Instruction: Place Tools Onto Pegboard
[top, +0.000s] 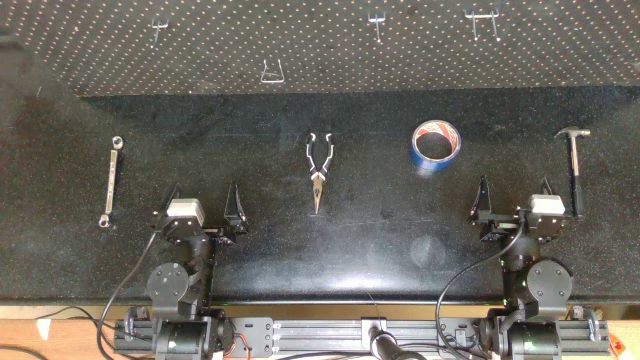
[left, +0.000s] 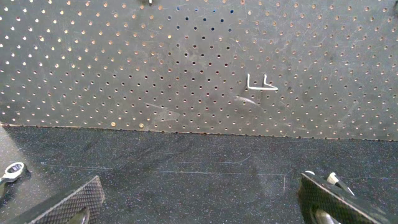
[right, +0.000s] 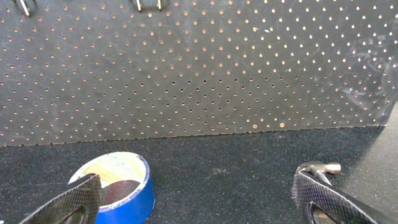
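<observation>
Found left gripper (top: 204, 205) and right gripper (top: 513, 198) low over table (top: 260, 130), fingers spread, gripping nothing. Logged wrench (top: 110, 181) at 9 o'clock off left gripper, pliers (top: 320, 170) at 2. Logged tape roll (top: 436, 146) at 10 off right gripper, hammer (top: 573, 165) at 2. Noted pegboard (top: 300, 40) at 12.

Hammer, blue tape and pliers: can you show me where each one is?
hammer (top: 574, 170): top view, on the middle of its handle.
blue tape (right: 140, 193): right wrist view, on the roll's blue outer wall.
pliers (top: 319, 175): top view, on the joint where the two handles meet.
</observation>
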